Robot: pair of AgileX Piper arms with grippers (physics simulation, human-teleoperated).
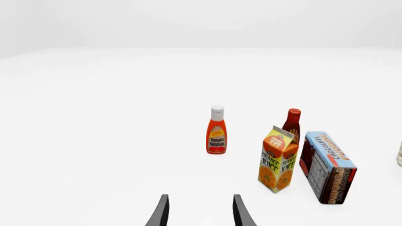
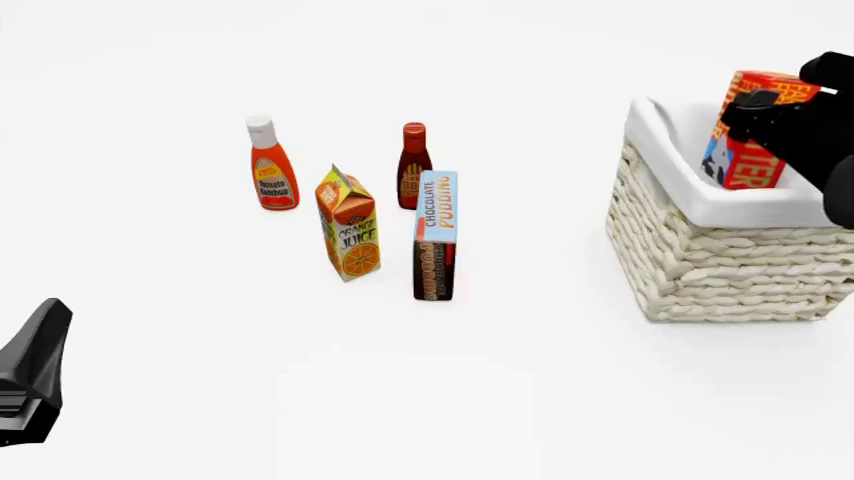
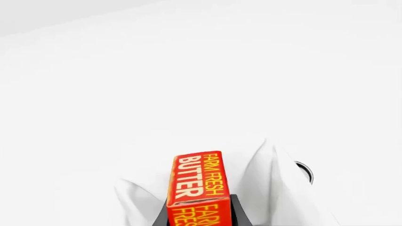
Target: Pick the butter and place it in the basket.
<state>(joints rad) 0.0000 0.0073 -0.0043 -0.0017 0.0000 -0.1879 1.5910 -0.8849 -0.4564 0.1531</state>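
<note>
The butter (image 2: 755,160), a red-orange carton with a blue patch, hangs tilted over the opening of the basket (image 2: 721,265), its lower end near rim level. My right gripper (image 2: 766,118) is shut on it. In the right wrist view the butter (image 3: 199,181) shows its "FARM FRESH BUTTER" side between the dark fingers (image 3: 237,213), with the basket's white liner (image 3: 271,188) behind it. My left gripper (image 2: 35,368) rests low at the table's near left, far from the basket. Its fingers (image 1: 162,213) stand apart with nothing between them.
A ketchup bottle (image 2: 271,165), an orange juice carton (image 2: 348,225), a dark red sauce bottle (image 2: 414,165) and a chocolate pudding box (image 2: 435,235) stand grouped at the table's middle left. The left wrist view faces that group.
</note>
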